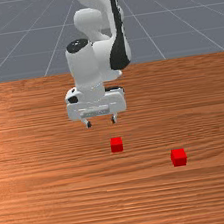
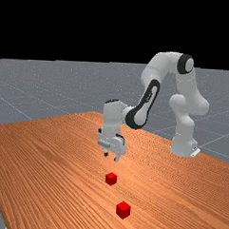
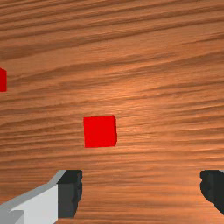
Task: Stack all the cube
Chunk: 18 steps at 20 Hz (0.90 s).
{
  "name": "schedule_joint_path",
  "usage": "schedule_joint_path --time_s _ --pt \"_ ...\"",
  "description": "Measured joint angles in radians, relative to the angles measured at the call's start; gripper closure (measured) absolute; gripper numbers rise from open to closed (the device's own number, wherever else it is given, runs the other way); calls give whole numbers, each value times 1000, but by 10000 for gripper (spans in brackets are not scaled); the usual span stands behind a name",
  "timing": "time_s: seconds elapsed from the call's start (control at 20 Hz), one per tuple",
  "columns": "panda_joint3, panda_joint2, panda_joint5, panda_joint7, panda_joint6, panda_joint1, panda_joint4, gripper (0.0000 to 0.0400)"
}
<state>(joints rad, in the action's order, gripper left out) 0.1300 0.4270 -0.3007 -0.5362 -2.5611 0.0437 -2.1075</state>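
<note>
My gripper hangs above the table in the front view, its two fingers wide apart with nothing between them. In the far view the gripper is over the nearer-to-arm cube. That red cube lies on the wood, lower in the front view than the fingers; it is also the red cube in the far view. A second red cube sits apart, toward the front view's right. In the wrist view the first cube lies beyond the open gripper, and part of the second cube appears farther off.
The orange-brown wooden table carries both cubes, which stand separate from each other. In the far view the second cube stands farther from the arm's base than the first.
</note>
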Motion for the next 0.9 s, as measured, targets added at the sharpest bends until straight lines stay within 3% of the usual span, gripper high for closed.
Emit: schedule_joint_path --time_s 0.35,0.55,0.75,0.8,0.85,0.9 --pt "-19 119 -8 -48 -64 37 80 0" --pt "4 232 23 -68 -98 58 136 0" --pt "17 258 45 -80 -134 88 138 0" --pt "19 260 44 -85 -141 91 139 156" --pt "21 263 41 -95 -160 97 138 210" --pt "27 263 41 -106 -173 103 135 211"
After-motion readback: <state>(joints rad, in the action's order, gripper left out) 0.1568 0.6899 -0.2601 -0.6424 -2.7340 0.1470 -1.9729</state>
